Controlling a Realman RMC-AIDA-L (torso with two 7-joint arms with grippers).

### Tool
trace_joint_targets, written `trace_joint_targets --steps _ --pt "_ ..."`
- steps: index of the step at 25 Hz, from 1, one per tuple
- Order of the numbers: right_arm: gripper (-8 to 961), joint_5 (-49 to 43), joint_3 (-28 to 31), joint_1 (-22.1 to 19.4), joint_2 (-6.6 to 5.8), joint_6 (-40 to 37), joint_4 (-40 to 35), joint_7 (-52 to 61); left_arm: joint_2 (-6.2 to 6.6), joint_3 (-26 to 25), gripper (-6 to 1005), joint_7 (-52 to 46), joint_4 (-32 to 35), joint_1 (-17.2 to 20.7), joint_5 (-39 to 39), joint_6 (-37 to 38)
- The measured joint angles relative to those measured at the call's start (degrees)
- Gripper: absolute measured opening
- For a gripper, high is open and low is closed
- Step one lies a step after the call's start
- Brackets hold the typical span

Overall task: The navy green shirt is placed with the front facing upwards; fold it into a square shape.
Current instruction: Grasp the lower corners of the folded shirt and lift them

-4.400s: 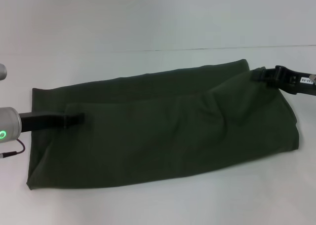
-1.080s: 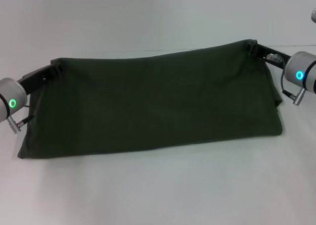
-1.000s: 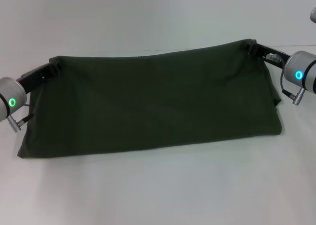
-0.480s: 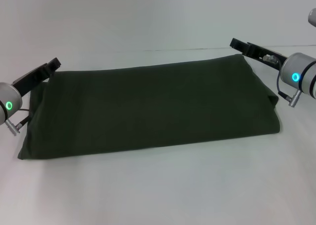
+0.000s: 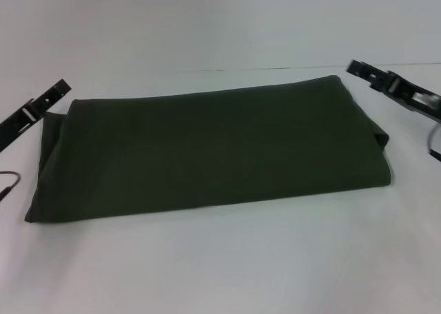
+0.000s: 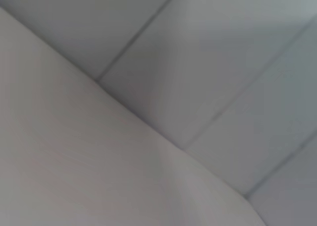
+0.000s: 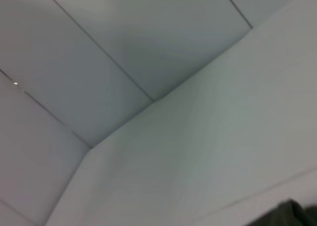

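Dark olive-green cotton shirt (image 5: 207,152) lies folded in a long flat band on the white surface (image 5: 227,266), lettering hidden | left gripper (image 5: 60,89) just off its far left corner, right gripper (image 5: 355,67) off the far right, neither touching; finger spread: cannot tell | right wrist view catches only a dark cloth corner (image 7: 285,215), left wrist view none.

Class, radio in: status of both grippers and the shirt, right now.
Left gripper and right gripper clear of cloth, holding nothing. Navy green shirt folded into long band on table. Nothing obstructing.
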Motion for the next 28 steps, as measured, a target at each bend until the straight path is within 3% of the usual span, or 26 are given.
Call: trace_joint_targets --steps 3,5,11,18,28 --pt "890 -0.1 -3.8 -3.8 -1.56 -5.2 -2.9 5.7 0.64 1.4 748 -9.0 6.1 2.7 7.0 6.7" --pt "887 -0.1 -6.3 -5.8 -3.01 -9.0 -4.1 8.1 1.66 1.9 749 -15.7 10.1 3.6 13.9 10.7" --pt "883 -3.8 -9.5 -8.5 -6.93 -16.7 -4.7 14.5 4.42 1.3 749 -27.7 17.7 2.6 33.1 17.9" --pt "884 -6.2 -9.7 -9.0 -6.95 -17.1 -4.8 14.7 5.52 1.3 747 -28.6 18.8 0.0 42.8 19.1" --pt "884 -6.3 -9.9 -8.7 -6.74 -16.4 -4.8 14.4 5.26 2.4 715 -27.8 17.8 0.2 44.2 15.7"
